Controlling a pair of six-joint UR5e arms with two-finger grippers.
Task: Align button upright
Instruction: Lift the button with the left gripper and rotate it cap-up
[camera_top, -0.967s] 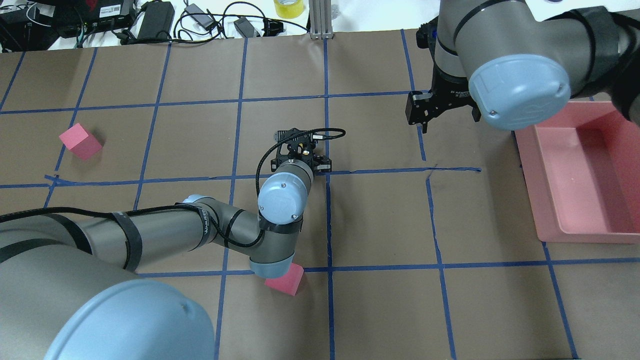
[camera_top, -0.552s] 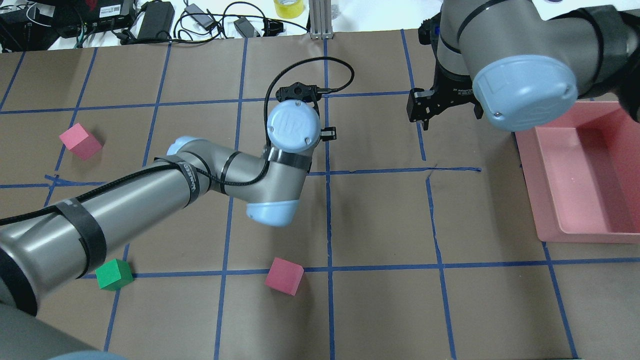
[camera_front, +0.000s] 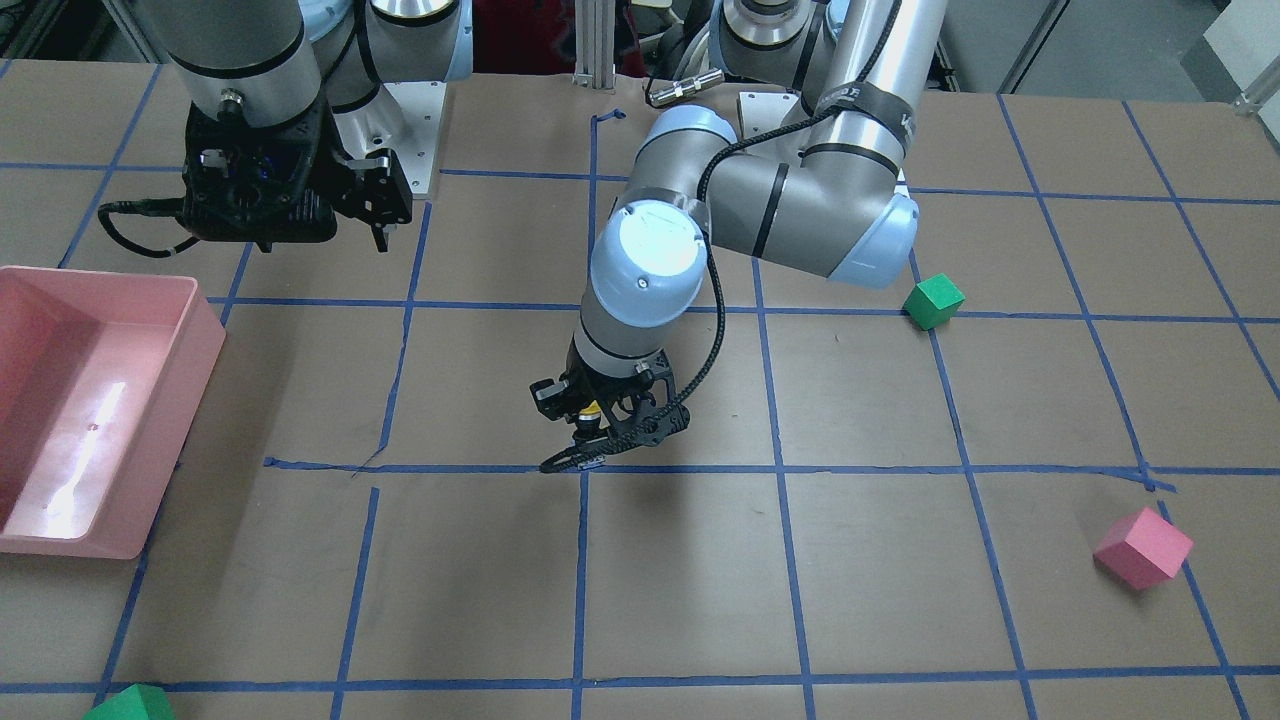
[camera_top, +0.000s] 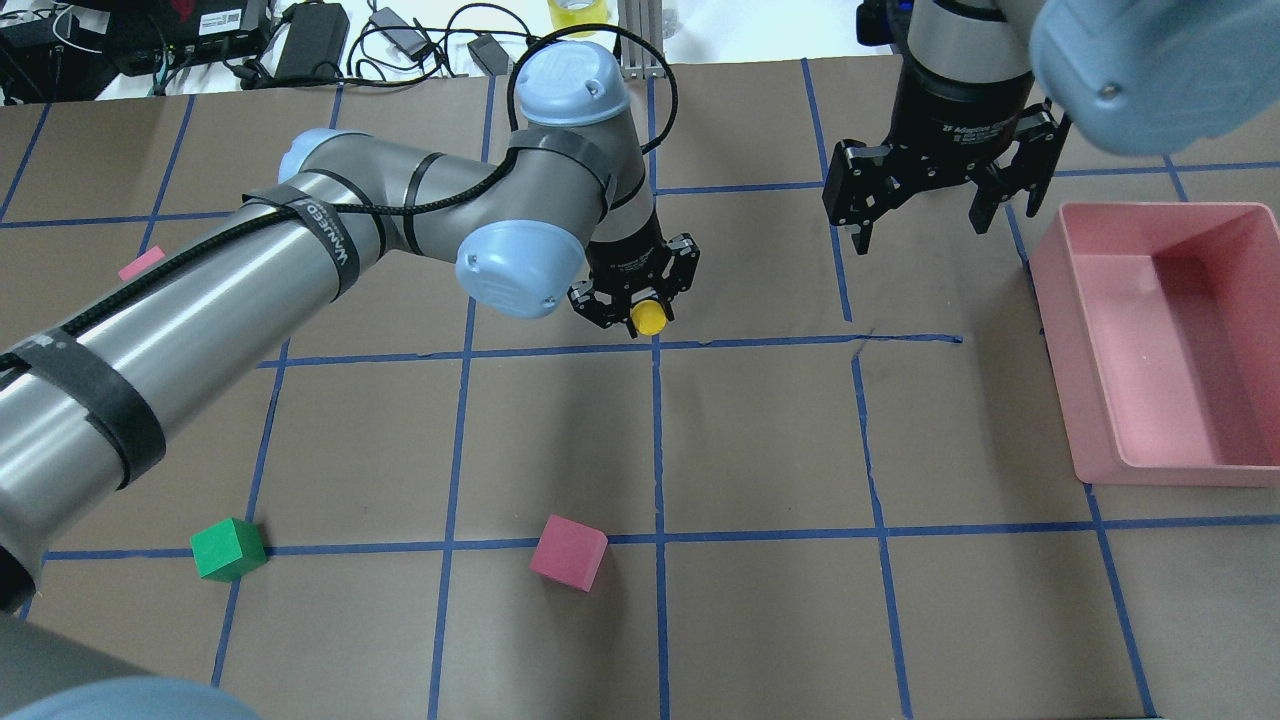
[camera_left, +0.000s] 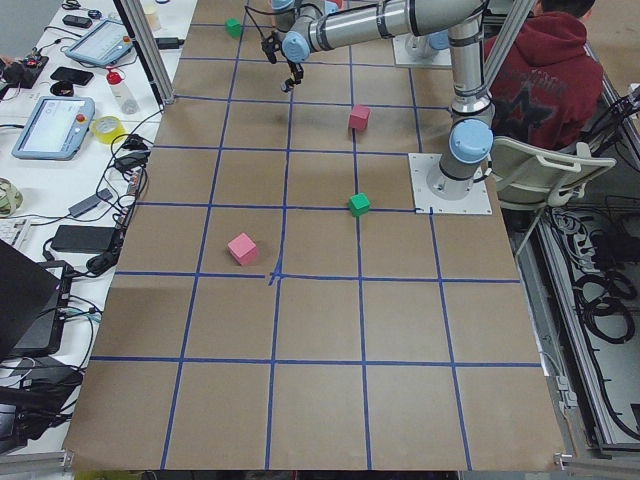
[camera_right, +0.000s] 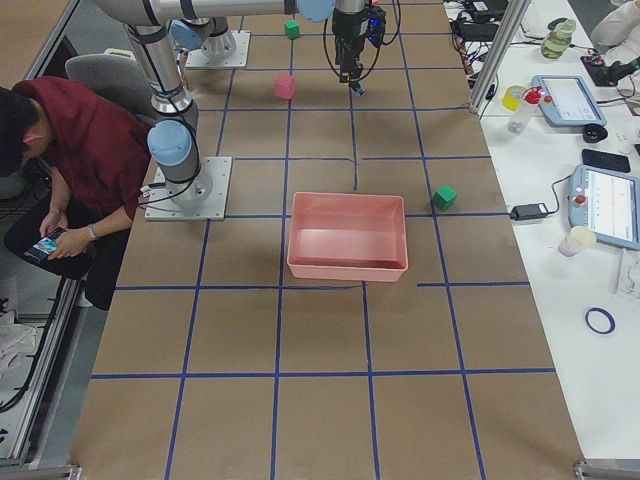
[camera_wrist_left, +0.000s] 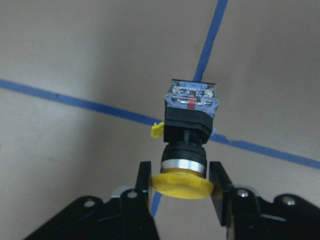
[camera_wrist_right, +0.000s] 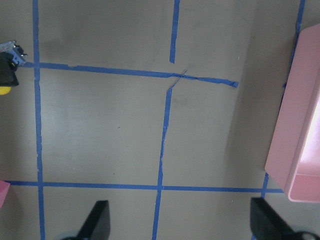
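Observation:
The button (camera_top: 649, 318) has a yellow domed cap, a black collar and a black-grey base. My left gripper (camera_top: 636, 305) is shut on the cap near the table's middle. In the left wrist view the cap (camera_wrist_left: 181, 185) sits between the fingers (camera_wrist_left: 141, 181), and the base (camera_wrist_left: 192, 100) points away toward a blue tape crossing. The base is clear of the table. It also shows in the front view (camera_front: 593, 408). My right gripper (camera_top: 922, 225) is open and empty, well to the right; its fingers (camera_wrist_right: 97, 222) frame bare paper.
A pink bin (camera_top: 1150, 470) stands at the right edge. A pink cube (camera_top: 568, 552) and a green cube (camera_top: 228, 548) lie nearer the robot. Another pink cube (camera_top: 140, 263) is half hidden behind the left arm. Cables and power bricks (camera_top: 310, 40) lie beyond the far edge.
The left arm has swung its elbow and wrist to the far side and turned the gripper, so the button's yellow cap now shows from above. The right arm has risen a little.

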